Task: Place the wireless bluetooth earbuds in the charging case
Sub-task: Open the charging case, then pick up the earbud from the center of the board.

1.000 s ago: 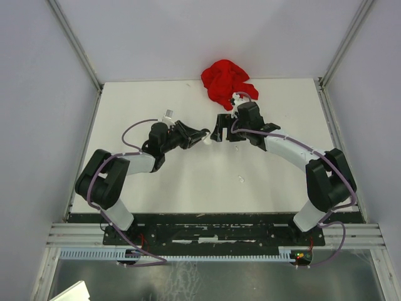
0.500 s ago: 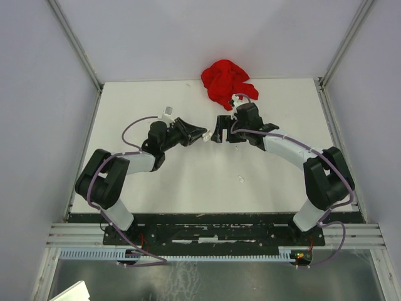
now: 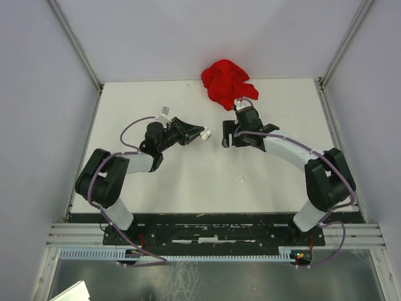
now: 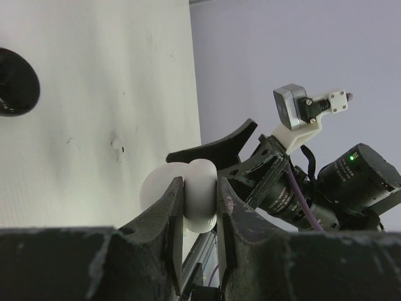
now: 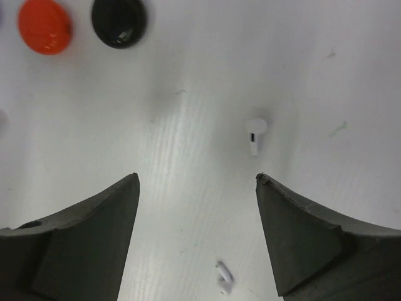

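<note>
Two grippers are seen facing each other over the middle of the white tabletop (image 3: 188, 188).

Left gripper (image 4: 199, 188): closed tightly on a white, rounded charging case (image 4: 156, 188), which is pinched between both fingers. The case is held clear of the tabletop.

Right gripper (image 5: 197, 182): fingers are spread wide and pointed down at the tabletop; nothing is held between them.

One white earbud (image 5: 255, 135) is found lying on the tabletop just ahead of one right fingertip, apart from it and not in the case. A second small white piece (image 5: 224, 276) is noted nearer the wrist camera, between the fingers; it is too blurred to identify.

A red disc (image 5: 44, 26) and a black disc (image 5: 119, 22) are seen side by side further ahead. A red cloth (image 3: 227, 81) is bunched at the far edge of the tabletop, behind the right gripper.
</note>
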